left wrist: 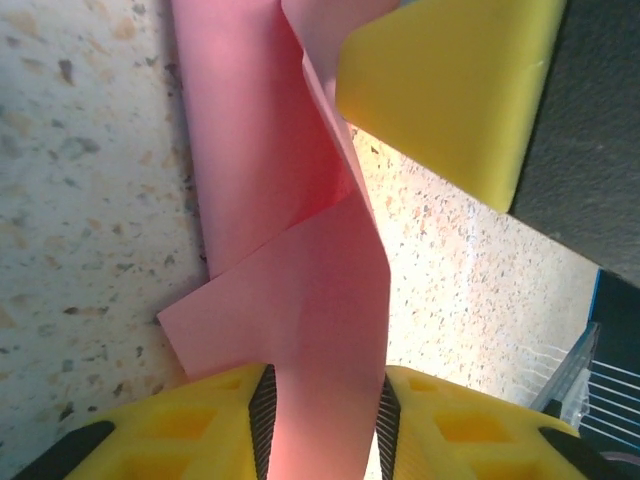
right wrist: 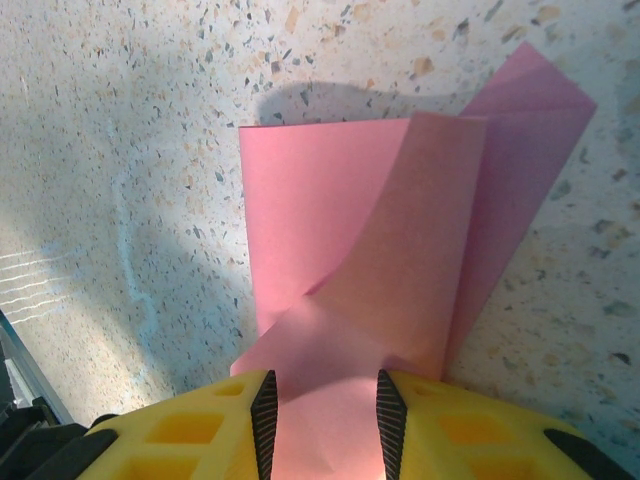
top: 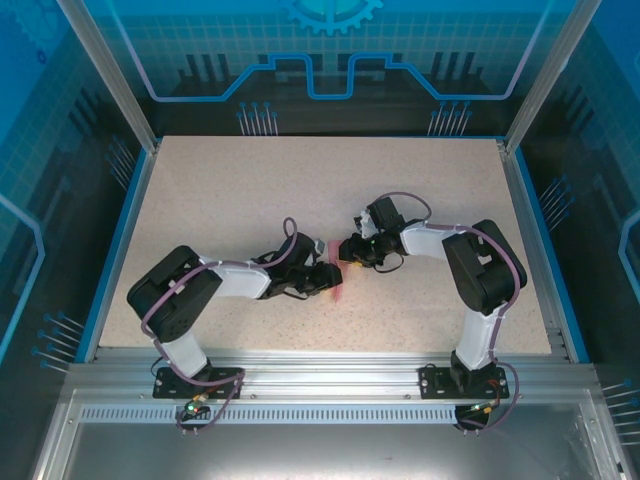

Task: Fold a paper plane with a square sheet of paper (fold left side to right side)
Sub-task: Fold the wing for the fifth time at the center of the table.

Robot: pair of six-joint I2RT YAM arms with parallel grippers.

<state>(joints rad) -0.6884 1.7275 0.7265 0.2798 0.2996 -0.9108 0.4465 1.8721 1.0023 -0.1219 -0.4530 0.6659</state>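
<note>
Pink paper sheet (right wrist: 350, 250), partly folded with one flap lifted, lies at the middle of the desk (top: 250, 200) between the two arms. We see the left end effector (left wrist: 325, 390) released, paper running through the gap between its yellow fingers. Right end effector (right wrist: 325, 395) likewise: released, straddling the sheet's opposite end, one yellow finger (left wrist: 450, 90) just beside the paper.

Overhead view looks down; wrist views share the sheet (right wrist: 320, 220) close-up.
</note>
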